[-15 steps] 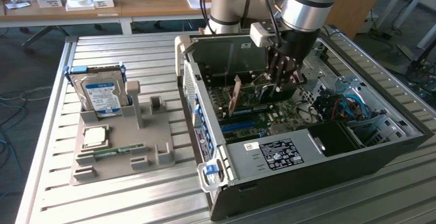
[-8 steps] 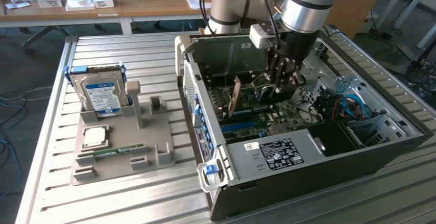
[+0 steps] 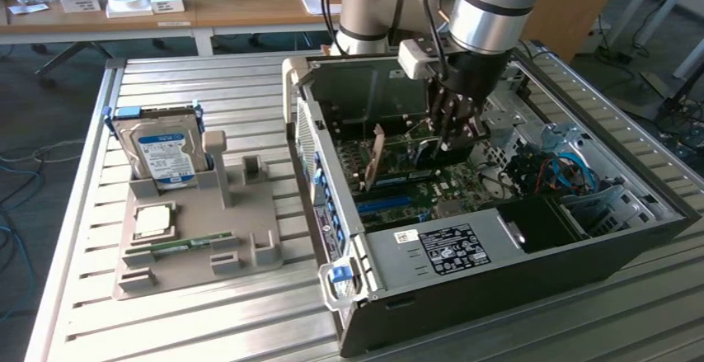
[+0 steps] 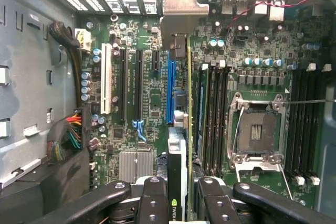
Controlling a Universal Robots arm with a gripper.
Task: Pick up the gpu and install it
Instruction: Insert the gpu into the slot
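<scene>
The fingers [image 4: 153,200] clamp the gpu [image 4: 177,174] edge-on inside the computer case [image 3: 495,275], over the motherboard [image 4: 152,103], just beside its blue slot [image 4: 170,93]. Memory slots [image 4: 214,114] and a bare CPU socket [image 4: 258,132] lie alongside. The card carries a green Nvidia logo [image 4: 174,209].

Green-and-white NVIDIA logo [image 4: 174,209] on the dark edge of the gpu [image 4: 177,179]
</scene>
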